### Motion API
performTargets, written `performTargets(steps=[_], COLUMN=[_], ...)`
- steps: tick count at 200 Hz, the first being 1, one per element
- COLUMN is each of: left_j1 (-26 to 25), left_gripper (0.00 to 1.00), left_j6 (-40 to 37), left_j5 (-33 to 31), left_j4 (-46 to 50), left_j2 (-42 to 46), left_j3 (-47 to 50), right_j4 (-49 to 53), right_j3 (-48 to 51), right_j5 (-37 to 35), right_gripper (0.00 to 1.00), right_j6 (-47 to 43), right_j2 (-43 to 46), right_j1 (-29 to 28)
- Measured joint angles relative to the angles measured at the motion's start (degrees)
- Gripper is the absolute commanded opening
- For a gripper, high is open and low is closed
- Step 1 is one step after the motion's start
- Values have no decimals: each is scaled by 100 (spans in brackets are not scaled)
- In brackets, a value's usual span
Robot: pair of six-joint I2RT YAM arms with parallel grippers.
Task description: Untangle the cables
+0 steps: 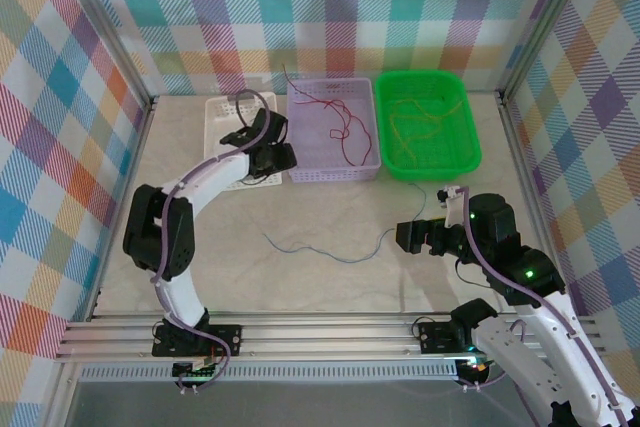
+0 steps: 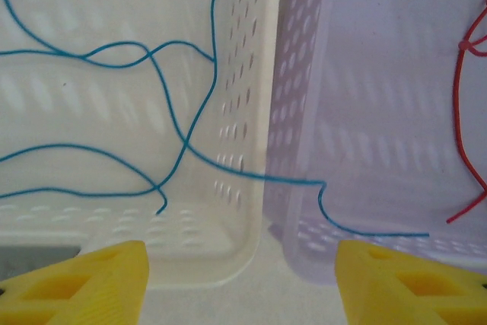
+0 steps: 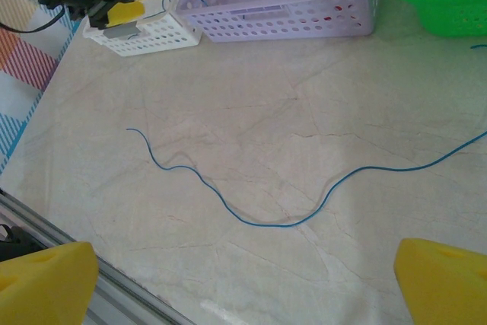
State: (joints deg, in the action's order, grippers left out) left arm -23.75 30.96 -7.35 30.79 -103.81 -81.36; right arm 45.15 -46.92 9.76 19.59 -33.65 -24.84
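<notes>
Nearest, the right tool [image 3: 243, 285] gapes empty. A blue cable [image 3: 262, 224] lies on the table [image 3: 319, 81] just left of it, running left-right. Farther off, the left tool [image 2: 240, 273], jaws apart, hovers where a second blue cable [image 2: 186, 142] crosses from the white basket [image 2: 236, 74] into the purple basket [image 2: 304, 74].

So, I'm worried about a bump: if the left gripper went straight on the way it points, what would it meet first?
Probably the neighbouring walls of the white basket and the lilac basket, right where the blue cable drapes across both. The left gripper aims at that seam, though depth is unclear.
</notes>
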Motion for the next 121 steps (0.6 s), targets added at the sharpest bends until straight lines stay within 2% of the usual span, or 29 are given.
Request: performTargets(steps=[23,47,54,61,67,114,121], left_j1=[0,0,0,0,2,2,2], left_gripper=[54,52,48,39,37,35,28], left_j6=[-81,-173,-190,-216,-245,-251,-251], left_j5=[-101,-199,-229,-249,-267,-326,-326], left_j4=[66,149,177,205,212,223,221], left_j2=[-258,-435,-492,-546,-584,-715,-717], left_j3=[-256,-455,-522,-584,-612,-662,-664], right_j4=[0,0,0,0,0,2,0], right_j3=[0,0,0,0,0,0,0], right_j5=[17,42,44,44,44,61,68], right_gripper=[100,100,100,100,100,100,100], right_j6=[0,0,0,0,0,-2,-2], right_j2=[0,0,0,0,0,2,0], right_j1=[0,0,0,0,0,0,0])
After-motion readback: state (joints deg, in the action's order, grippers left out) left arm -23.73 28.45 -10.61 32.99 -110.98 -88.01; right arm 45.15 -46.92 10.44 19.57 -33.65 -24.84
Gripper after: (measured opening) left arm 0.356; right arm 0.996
